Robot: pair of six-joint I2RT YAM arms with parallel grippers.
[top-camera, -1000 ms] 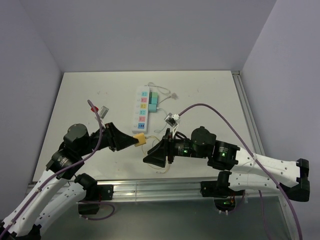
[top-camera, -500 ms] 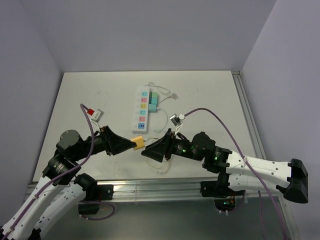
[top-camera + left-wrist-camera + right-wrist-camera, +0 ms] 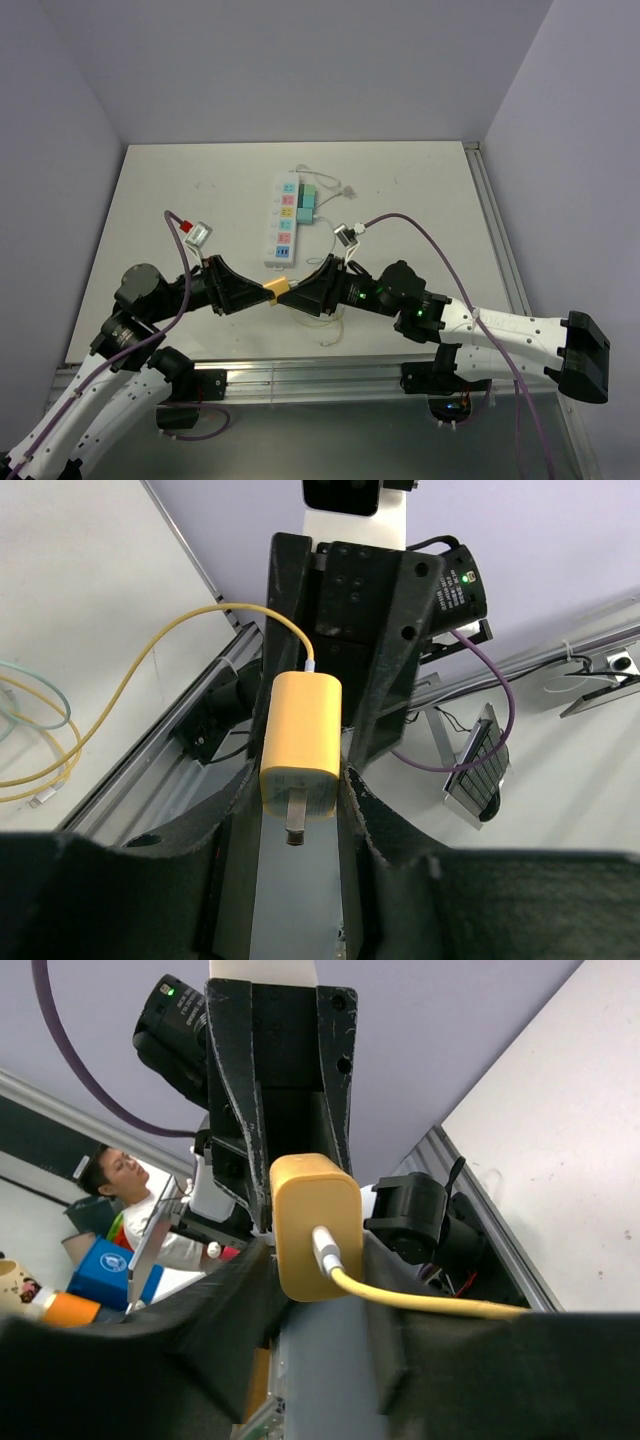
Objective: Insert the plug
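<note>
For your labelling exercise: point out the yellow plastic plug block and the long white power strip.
yellow plastic plug block [image 3: 300,742]: left wrist view, its broad face.
long white power strip [image 3: 284,221]: top external view, its middle.

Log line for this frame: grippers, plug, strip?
phase: handover | left gripper: shut on yellow plug | right gripper: closing on yellow plug | power strip: untouched

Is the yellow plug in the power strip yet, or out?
Out. Left claw grips the yellow plug in the air, prongs bare, apart from the power strip.
</note>
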